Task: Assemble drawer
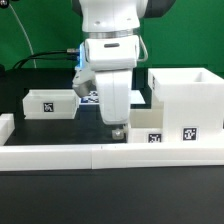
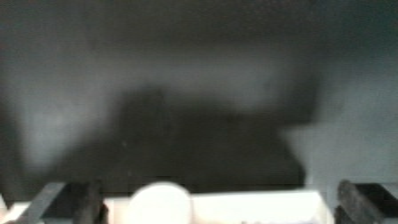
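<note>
Likely handling: I judge the drawer parts to be light, stiff moulded plastic. They look smooth enough to slip under a shallow pinch, thin-walled but not fragile.
Housing [image 1: 185,95]: upright on the dark surface [image 1: 60,195], at the exterior view's right, open side up.
Near tray [image 1: 150,130]: just beside the housing on the exterior view's left, behind the border wall [image 1: 60,155]. Its knob [image 1: 118,130] points toward the arm.
Far tray [image 1: 50,102]: well apart, at the exterior view's left, untouched.
Where to hold: the knob, pinched across its width. My second choice is one tray side wall.
Hand [image 1: 115,118]: low over the knob end of the near tray.
Opening: wide. In the wrist view both fingers [image 2: 63,200] stand far apart with the knob between them, nearer one finger.
Held: nothing.
Contact: I cannot tell whether either finger touches the tray.
</note>
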`<state>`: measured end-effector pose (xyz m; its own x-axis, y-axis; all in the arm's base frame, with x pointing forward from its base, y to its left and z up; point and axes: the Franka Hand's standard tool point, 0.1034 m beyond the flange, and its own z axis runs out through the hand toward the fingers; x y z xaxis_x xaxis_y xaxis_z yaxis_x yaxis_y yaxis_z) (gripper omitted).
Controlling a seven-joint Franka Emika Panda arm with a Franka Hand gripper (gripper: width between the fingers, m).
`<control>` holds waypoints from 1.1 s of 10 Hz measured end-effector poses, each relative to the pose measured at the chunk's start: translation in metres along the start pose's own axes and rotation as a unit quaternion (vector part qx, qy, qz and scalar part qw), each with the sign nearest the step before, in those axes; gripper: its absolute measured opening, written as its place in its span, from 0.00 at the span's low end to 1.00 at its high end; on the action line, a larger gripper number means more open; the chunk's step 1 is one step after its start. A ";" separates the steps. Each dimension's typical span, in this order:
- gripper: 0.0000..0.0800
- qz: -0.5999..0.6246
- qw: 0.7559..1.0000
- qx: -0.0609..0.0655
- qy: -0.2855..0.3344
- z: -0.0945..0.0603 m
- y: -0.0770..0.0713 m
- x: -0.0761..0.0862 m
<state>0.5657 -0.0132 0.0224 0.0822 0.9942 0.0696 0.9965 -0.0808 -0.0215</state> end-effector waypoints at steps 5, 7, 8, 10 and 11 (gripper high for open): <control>0.81 -0.013 1.000 0.005 0.000 -0.001 -0.007 -0.026; 0.81 -0.006 1.000 0.005 0.000 0.002 -0.017 -0.025; 0.81 -0.005 1.000 0.005 0.001 0.004 -0.020 -0.019; 0.81 -0.008 1.000 0.009 0.004 0.009 -0.024 -0.007; 0.81 -0.004 1.000 0.009 0.003 0.010 -0.024 -0.006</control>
<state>0.5409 -0.0163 0.0123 0.0735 0.9944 0.0755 0.9967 -0.0707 -0.0388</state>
